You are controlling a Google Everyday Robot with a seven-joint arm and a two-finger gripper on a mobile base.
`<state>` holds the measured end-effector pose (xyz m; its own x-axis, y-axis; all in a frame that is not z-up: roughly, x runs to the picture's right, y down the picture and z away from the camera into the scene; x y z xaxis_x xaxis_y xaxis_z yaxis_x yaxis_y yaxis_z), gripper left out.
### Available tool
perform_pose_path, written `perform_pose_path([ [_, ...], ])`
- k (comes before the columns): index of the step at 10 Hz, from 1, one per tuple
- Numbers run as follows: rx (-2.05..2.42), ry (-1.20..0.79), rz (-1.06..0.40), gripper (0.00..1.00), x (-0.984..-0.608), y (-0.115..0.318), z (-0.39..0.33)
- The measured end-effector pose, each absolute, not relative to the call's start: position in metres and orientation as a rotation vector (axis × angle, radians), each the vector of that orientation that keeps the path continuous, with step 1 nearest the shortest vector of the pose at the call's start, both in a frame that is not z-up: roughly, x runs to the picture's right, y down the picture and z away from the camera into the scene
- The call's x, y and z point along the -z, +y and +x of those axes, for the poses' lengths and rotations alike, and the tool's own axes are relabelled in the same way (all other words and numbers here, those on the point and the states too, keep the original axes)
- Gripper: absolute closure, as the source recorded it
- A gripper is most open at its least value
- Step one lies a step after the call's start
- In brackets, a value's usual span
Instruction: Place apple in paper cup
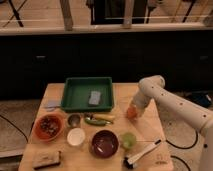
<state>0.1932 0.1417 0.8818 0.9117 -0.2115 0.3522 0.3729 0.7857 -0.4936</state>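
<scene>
We see the apple (131, 114) on the table (150, 131), just right of the green tray (75, 92) and a little below its lower right corner. The pincer (133, 107) sits right over the apple, touching it; we cannot tell whether it is clamped on the fruit or apart. The white paper cup (76, 136) stands below the tray's left half, well apart from the apple.
</scene>
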Motion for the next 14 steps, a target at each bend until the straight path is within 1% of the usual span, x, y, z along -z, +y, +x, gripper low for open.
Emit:
perform_pose_path([
  [1,0.322,-0.287,-0.586,0.83,-0.8829,0.1429,0.1928],
  [2,0.324,-0.288,-0.587,0.81,-0.8831,0.1434,0.1921],
  [3,0.325,-0.288,-0.586,0.82,-0.8835,0.1437,0.1922],
  [4,0.325,-0.288,-0.584,0.85,-0.8837,0.1434,0.1925],
  [5,0.324,-0.287,-0.582,0.90,-0.8851,0.1448,0.1931],
  [8,0.329,-0.284,-0.576,0.96,-0.8843,0.1450,0.1925],
  [10,0.327,-0.280,-0.570,0.96,-0.8837,0.1444,0.1943],
  [13,0.327,-0.279,-0.566,0.88,-0.8868,0.1467,0.1956],
  [14,0.327,-0.278,-0.566,0.88,-0.8872,0.1471,0.1960],
])
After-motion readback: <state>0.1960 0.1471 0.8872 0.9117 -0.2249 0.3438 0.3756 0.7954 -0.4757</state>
